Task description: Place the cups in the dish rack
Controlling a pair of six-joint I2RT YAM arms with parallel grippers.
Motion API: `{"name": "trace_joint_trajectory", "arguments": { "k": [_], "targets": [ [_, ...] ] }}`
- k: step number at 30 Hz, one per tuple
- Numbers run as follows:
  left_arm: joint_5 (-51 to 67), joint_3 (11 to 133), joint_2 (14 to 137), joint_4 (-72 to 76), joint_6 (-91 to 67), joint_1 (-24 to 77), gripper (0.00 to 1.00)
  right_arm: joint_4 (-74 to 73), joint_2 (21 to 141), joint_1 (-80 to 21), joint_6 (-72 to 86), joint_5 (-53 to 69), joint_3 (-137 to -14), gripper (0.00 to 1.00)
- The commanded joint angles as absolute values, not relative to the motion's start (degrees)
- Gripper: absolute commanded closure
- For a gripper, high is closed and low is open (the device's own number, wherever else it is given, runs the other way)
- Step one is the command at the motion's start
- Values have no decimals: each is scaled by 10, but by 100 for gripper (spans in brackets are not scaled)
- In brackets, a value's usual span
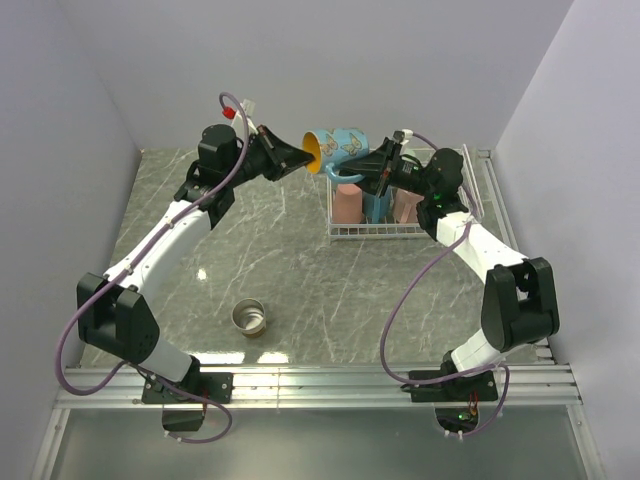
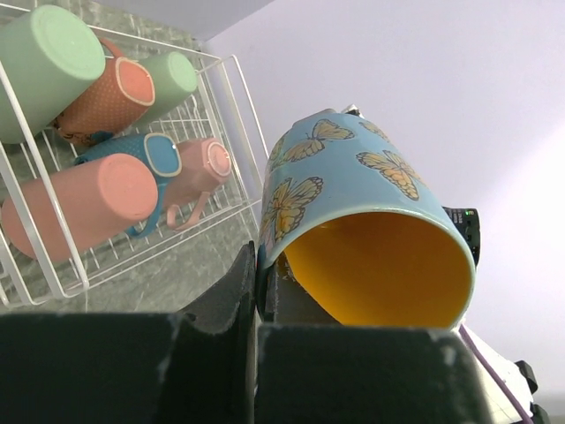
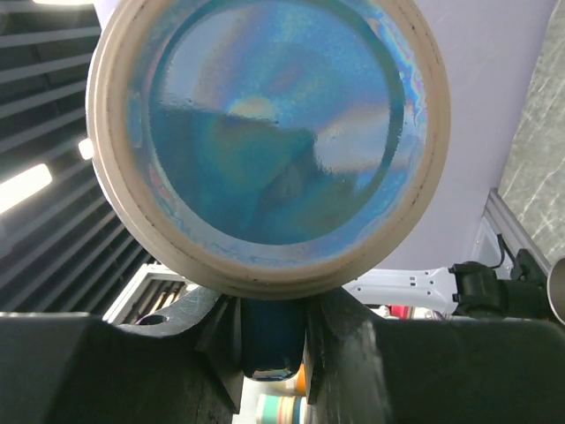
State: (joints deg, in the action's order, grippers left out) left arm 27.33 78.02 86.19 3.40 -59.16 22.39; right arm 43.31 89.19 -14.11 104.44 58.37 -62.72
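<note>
A shiny steel cup (image 1: 248, 317) stands upright on the grey marbled surface (image 1: 300, 270), close to the near edge and left of its middle, well apart from everything else.

Farther back, both arms meet in the air at one mug (image 1: 338, 148). It is light blue with orange and yellow butterflies on the outside, an orange-gold inside and a pale unglazed ring round its glossy blue base. It lies on its side, mouth toward the left edge. The left hand (image 2: 258, 291) is closed on the rim, one finger outside the wall and one inside. The right hand (image 3: 272, 331) is closed round the blue handle at the base end.

Below and just beyond the mug, the white wire dish rack (image 1: 375, 232) sits toward the far edge, right of the middle. It holds six cups with their bottoms toward the left wrist camera: two mint green cups (image 2: 48, 66), a brown cup (image 2: 106, 102), a blue cup (image 2: 141, 155), a salmon pink cup (image 2: 88, 199) and a pale pink mug (image 2: 207, 168) with a handle.
</note>
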Motion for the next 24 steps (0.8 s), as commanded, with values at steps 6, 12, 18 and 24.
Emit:
{"name": "trace_joint_trajectory", "arguments": {
  "k": [6,12,18,24],
  "targets": [
    [288,814,832,-21,-547,233,97,443,885,-141,978,578,-680,100],
    [266,802,810,-65,-519,230,68,381,884,-111,935,584,-708,100],
    [259,795,787,-89,-501,222,43,325,890,-41,891,599,-736,100],
    [251,789,771,-126,-476,214,42,-23,884,43,619,546,-835,100]
  ]
}}
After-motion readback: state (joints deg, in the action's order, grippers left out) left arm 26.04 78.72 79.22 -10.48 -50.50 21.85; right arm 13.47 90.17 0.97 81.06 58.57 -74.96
